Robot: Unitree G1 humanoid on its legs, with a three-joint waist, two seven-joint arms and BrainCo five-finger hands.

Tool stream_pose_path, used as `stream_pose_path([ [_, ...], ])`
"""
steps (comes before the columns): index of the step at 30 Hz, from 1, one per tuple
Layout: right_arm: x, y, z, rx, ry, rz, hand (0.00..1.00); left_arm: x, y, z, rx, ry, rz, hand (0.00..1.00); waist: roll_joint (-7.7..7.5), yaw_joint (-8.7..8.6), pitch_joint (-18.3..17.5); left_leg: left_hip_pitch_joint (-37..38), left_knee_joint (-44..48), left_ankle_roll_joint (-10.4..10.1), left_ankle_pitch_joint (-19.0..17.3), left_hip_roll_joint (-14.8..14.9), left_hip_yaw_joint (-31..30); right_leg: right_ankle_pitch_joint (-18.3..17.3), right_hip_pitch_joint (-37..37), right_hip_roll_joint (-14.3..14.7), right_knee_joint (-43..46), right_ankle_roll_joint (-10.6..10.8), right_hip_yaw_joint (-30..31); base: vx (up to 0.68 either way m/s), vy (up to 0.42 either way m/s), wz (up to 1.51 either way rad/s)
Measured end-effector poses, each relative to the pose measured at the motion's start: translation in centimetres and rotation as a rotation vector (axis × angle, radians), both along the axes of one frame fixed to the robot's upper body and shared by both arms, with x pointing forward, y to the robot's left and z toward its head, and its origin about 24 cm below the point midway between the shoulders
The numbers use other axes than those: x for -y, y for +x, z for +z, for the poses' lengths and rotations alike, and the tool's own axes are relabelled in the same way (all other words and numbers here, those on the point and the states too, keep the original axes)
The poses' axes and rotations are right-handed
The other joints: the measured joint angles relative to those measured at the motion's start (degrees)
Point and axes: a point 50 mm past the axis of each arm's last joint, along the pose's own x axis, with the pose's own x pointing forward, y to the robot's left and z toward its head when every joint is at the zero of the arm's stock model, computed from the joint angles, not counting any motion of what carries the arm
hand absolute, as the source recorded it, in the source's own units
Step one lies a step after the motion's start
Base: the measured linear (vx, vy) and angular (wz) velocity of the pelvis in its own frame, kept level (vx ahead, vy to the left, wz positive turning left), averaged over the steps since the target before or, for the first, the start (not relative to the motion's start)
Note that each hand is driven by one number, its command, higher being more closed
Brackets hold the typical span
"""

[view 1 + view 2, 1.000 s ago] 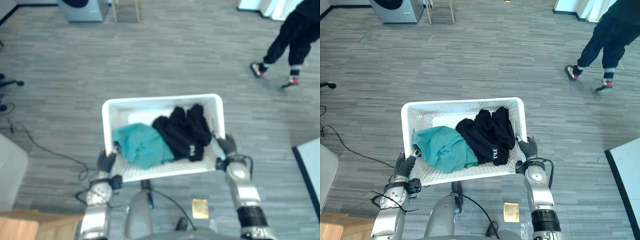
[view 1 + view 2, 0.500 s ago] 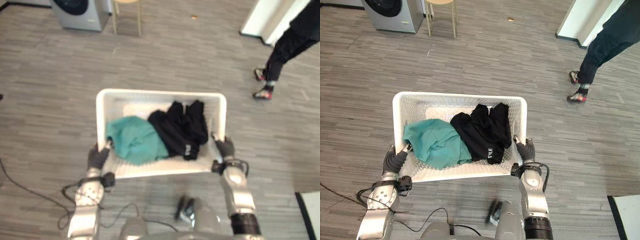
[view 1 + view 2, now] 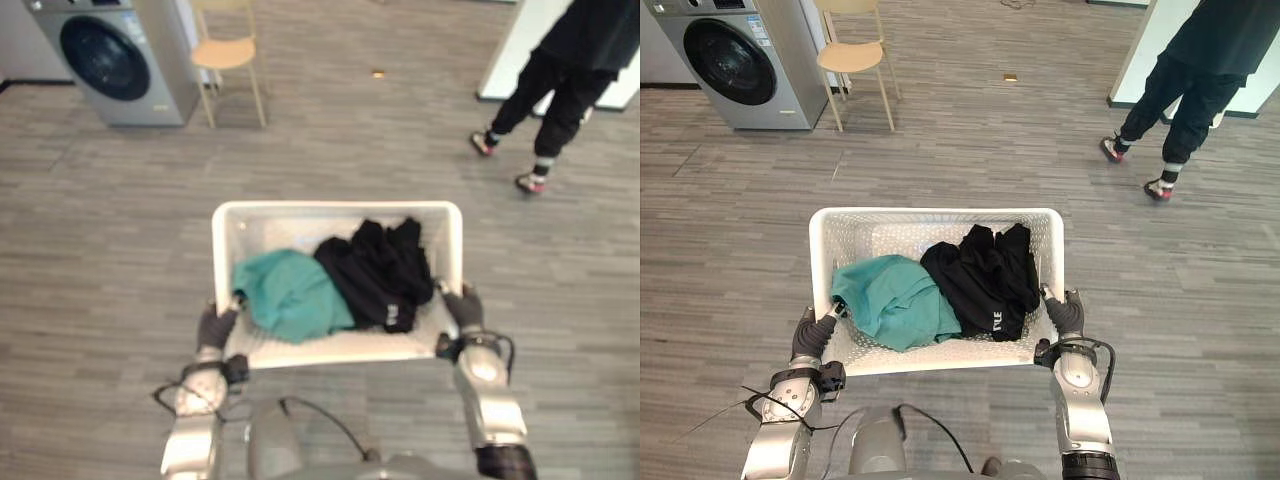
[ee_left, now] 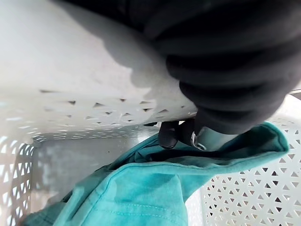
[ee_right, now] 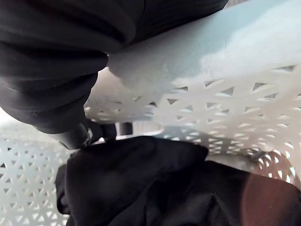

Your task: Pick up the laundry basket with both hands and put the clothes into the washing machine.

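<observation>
A white perforated laundry basket (image 3: 936, 214) is held off the floor in front of me. Inside it a teal garment (image 3: 895, 310) lies on the left and a black garment (image 3: 985, 280) on the right. My left hand (image 3: 810, 340) grips the basket's near left corner, and my right hand (image 3: 1068, 318) grips its near right corner. In the left wrist view dark fingertips (image 4: 168, 134) hook over the rim beside the teal cloth (image 4: 141, 188). The right wrist view shows fingertips (image 5: 106, 129) curled over the rim above the black cloth (image 5: 141, 183). A grey washing machine (image 3: 735, 60) with its round door closed stands at the far left.
A light wooden chair (image 3: 850, 55) stands right of the washing machine. A person (image 3: 1185, 80) in dark clothes walks at the far right beside a white wall corner (image 3: 1135, 50). A small object (image 3: 1011, 77) lies on the grey floor between them.
The camera has moved, so the washing machine and chair now show more fully at the upper left. The person has stepped further away. Both hands hold the basket as before.
</observation>
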Motion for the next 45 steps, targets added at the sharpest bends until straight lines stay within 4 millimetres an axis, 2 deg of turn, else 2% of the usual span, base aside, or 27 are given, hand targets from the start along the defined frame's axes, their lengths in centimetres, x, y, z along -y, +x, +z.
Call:
stream_pose_path([
  [1,-0.1,0.2,0.2,0.007,-0.001,0.007,1.0,-0.1,-0.1,0.2,0.006,0.002,0.006,1.0,-0.34,0.19,0.18,-0.52,-6.9,-0.95,0.6,-0.87,1.38,-0.78,1.41,-0.55,-0.92,1.08,-0.21,0.78,0.197,-0.34],
  [2,-0.1,0.3,0.3,0.017,-0.007,0.013,1.0,-0.1,-0.3,0.4,0.017,-0.001,0.014,1.0,-0.1,0.55,-0.28,0.51,-27.11,-5.54,4.11,-3.03,3.92,-2.95,4.77,-0.91,-3.12,4.24,-0.2,0.66,0.196,-0.27],
  [3,-0.1,0.3,0.2,0.016,-0.005,0.012,1.0,0.0,-0.4,0.5,0.021,0.001,0.012,1.0,0.0,1.07,-0.39,0.48,-28.75,-2.91,8.58,-3.33,4.04,-4.26,6.26,-1.08,-3.13,5.69,0.16,0.67,0.218,-0.32],
  [4,-0.2,0.3,-0.4,-0.004,0.005,0.009,1.0,-0.2,-0.4,0.5,0.016,0.012,0.017,1.0,-1.86,1.36,-0.92,0.36,-25.13,-0.68,10.46,-4.39,4.1,-6.15,7.05,-2.89,-0.92,6.51,0.85,0.71,0.278,-0.04],
  [5,-0.4,0.4,-0.8,-0.024,0.017,0.007,1.0,-0.2,-0.5,0.2,-0.003,0.012,0.021,1.0,-3.0,0.56,-1.61,-0.44,-19.19,2.93,6.02,-5.08,3.76,-7.11,3.3,-6.34,11.96,6.66,-0.02,0.73,0.298,0.08],
  [6,-0.3,0.4,-0.9,-0.024,0.017,0.004,1.0,-0.2,-0.5,0.1,-0.006,0.015,0.016,1.0,-3.41,0.28,-1.65,-0.24,-17.64,3.62,4.3,-5.41,3.63,-6.58,0.1,-8.47,20.42,7.26,-0.24,0.88,0.375,0.34],
  [8,0.0,0.2,-1.1,-0.034,0.037,-0.021,1.0,-0.1,0.0,0.5,0.002,0.042,-0.015,1.0,-5.54,-1.72,-1.66,1.77,-13.14,6.2,-0.8,-8.67,3.45,-0.81,-10.71,-16.16,50.63,11.77,-0.01,0.69,0.272,0.64],
  [10,0.1,-0.2,-1.6,-0.058,0.051,-0.035,1.0,-0.1,0.1,0.5,-0.011,0.058,-0.027,1.0,-5.14,-1.98,-1.23,8.4,-12.49,6.93,-3.82,-9.75,3.52,-1.13,-14.51,-17.68,63.29,10.92,-0.09,0.64,0.111,0.46],
  [11,-0.2,-0.6,-1.8,-0.06,0.06,-0.027,1.0,-0.3,-0.1,0.7,-0.012,0.072,-0.024,1.0,-4.5,-1.76,-0.76,14.48,-14.51,6.5,-4.6,-9.82,3.84,-2.14,-15.66,-17.19,65.1,9.01,-0.91,0.6,0.049,0.03],
  [12,-0.3,-0.9,-1.6,-0.052,0.066,-0.029,1.0,-0.4,-0.2,1.0,-0.003,0.08,-0.026,1.0,-4.24,-1.68,-0.7,17.19,-16.0,6.31,-4.72,-9.92,4.2,-2.94,-16.86,-16.98,64.6,7.65,-1.8,0.55,0.008,-0.11],
  [14,0.0,-1.4,0.1,0.05,0.082,-0.045,1.0,-0.2,0.0,3.1,0.102,0.103,-0.05,1.0,-3.14,-2.13,-1.9,22.63,-23.9,2.2,-7.23,-10.79,3.67,-6.39,-24.32,-16.92,53.37,3.86,-6.68,0.45,-0.033,0.08],
  [15,0.1,-1.4,0.4,0.075,0.089,-0.051,1.0,-0.1,0.2,3.6,0.135,0.108,-0.057,1.0,-4.09,-2.58,-2.28,23.16,-24.52,2.0,-7.34,-11.34,3.54,-6.51,-26.13,-17.48,47.98,3.63,-7.35,0.44,-0.102,0.4],
  [16,0.3,-1.1,0.8,0.106,0.092,-0.058,1.0,0.0,0.8,4.1,0.163,0.107,-0.067,1.0,-4.66,-3.62,-2.41,23.08,-24.27,1.13,-7.94,-11.48,2.64,-6.1,-28.05,-17.57,35.31,3.18,-8.82,0.46,-0.174,0.49],
  [18,0.5,-1.1,0.8,0.1,0.09,-0.068,1.0,0.1,1.6,3.5,0.146,0.099,-0.072,1.0,-4.65,-4.63,-2.41,23.32,-21.55,-0.54,-9.57,-10.11,2.02,-1.02,-28.35,-16.94,19.84,2.37,-9.1,0.43,-0.222,0.46],
  [20,0.6,-1.9,-0.2,0.05,0.089,-0.076,1.0,0.3,1.6,2.1,0.087,0.078,-0.07,1.0,-3.6,-4.77,-2.07,26.32,-17.32,-4.71,-13.34,-6.46,1.42,7.8,-26.26,-13.56,19.46,2.2,-5.81,0.51,-0.291,0.2],
  [22,0.6,-2.3,-0.5,0.027,0.079,-0.071,1.0,0.4,0.9,1.3,0.053,0.057,-0.053,1.0,-2.14,-4.88,-1.98,25.67,-10.74,-5.58,-12.31,-3.28,2.06,4.05,-25.42,-12.38,22.79,2.11,-6.23,0.44,-0.24,-0.17],
  [23,1.1,-2.7,-0.5,0.02,0.058,-0.073,1.0,0.9,0.7,0.9,0.039,0.031,-0.05,1.0,-0.42,-4.73,-1.92,22.08,0.01,-3.76,-7.06,1.26,1.55,1.49,-23.52,-10.34,23.94,1.42,-6.72,0.44,-0.224,-0.28],
  [24,1.3,-2.9,-0.2,0.028,0.051,-0.075,1.0,1.0,0.5,0.7,0.032,0.02,-0.046,1.0,0.24,-4.56,-1.58,19.74,6.28,-3.26,-0.84,3.42,0.38,0.6,-21.57,-9.2,23.55,0.79,-6.52,0.35,-0.155,-0.32],
  [25,1.3,-3.0,0.0,0.032,0.047,-0.074,1.0,1.0,0.4,0.6,0.027,0.015,-0.043,1.0,0.38,-4.29,-1.5,18.01,9.9,-3.54,2.34,4.36,-1.14,0.23,-19.96,-8.54,22.68,0.81,-6.33,0.35,-0.073,-0.35],
  [28,1.7,-3.7,1.4,0.089,0.027,-0.099,1.0,1.3,0.5,1.6,0.075,0.01,-0.04,1.0,0.13,-4.47,-1.51,13.32,12.52,-3.66,1.48,5.36,-4.04,0.27,-13.77,-7.55,17.33,1.19,-6.17,0.34,0.023,-0.2],
  [30,1.8,-3.6,2.3,0.132,0.023,-0.103,1.0,1.4,0.6,2.3,0.114,0.009,-0.042,1.0,-0.24,-4.62,-1.9,13.8,-0.06,-3.44,-0.24,6.35,-1.36,1.27,-11.3,-7.75,13.63,2.66,-6.24,0.26,0.095,-0.03],
  [31,1.9,-3.6,2.5,0.152,0.019,-0.104,1.0,1.5,0.6,2.5,0.128,-0.001,-0.04,1.0,0.08,-4.68,-2.86,16.24,-14.91,-3.57,0.54,6.28,2.01,1.97,-10.61,-7.99,11.91,3.81,-6.37,0.26,0.198,-0.11],
  [32,2.1,-3.6,2.6,0.162,0.01,-0.103,1.0,1.7,0.6,2.4,0.132,-0.014,-0.037,1.0,0.71,-4.49,-3.69,18.55,-24.73,-8.41,2.72,4.92,3.13,2.33,-10.42,-8.28,11.24,5.11,-5.75,0.25,0.23,-0.09],
  [34,1.6,-3.7,1.8,0.132,0.042,-0.103,1.0,1.4,0.6,1.8,0.105,0.005,-0.037,1.0,-2.2,-4.91,-5.53,20.26,-29.74,-7.48,3.87,0.14,4.06,4.18,-10.02,-11.03,8.46,7.29,-5.02,0.2,0.157,0.11],
  [35,0.9,-3.1,-1.4,0.009,0.104,-0.086,1.0,0.8,0.4,0.1,0.023,0.042,-0.039,1.0,-2.52,-5.13,-4.7,25.13,-44.14,-6.34,10.61,-7.86,5.27,9.76,-7.88,-13.72,-0.95,8.81,-3.26,0.08,0.042,0.16],
  [40,0.9,-3.1,-1.4,0.007,0.104,-0.085,1.0,0.7,0.4,0.1,0.023,0.043,-0.037,1.0,-2.81,-5.03,-4.98,25.36,-45.7,-6.55,11.48,-7.88,5.47,9.76,-8.44,-13.5,-1.29,8.82,-3.29,-0.01,-0.004,-0.03],
  [45,0.6,-3.1,-3.6,-0.064,0.11,-0.066,1.0,0.3,-0.8,-1.0,-0.03,0.025,0.001,1.0,-3.07,-5.04,-5.25,25.08,-48.56,-6.89,13.18,-7.64,6.23,10.65,-8.73,-13.02,-3.87,8.85,-6.75,0.0,-0.018,0.04],
])
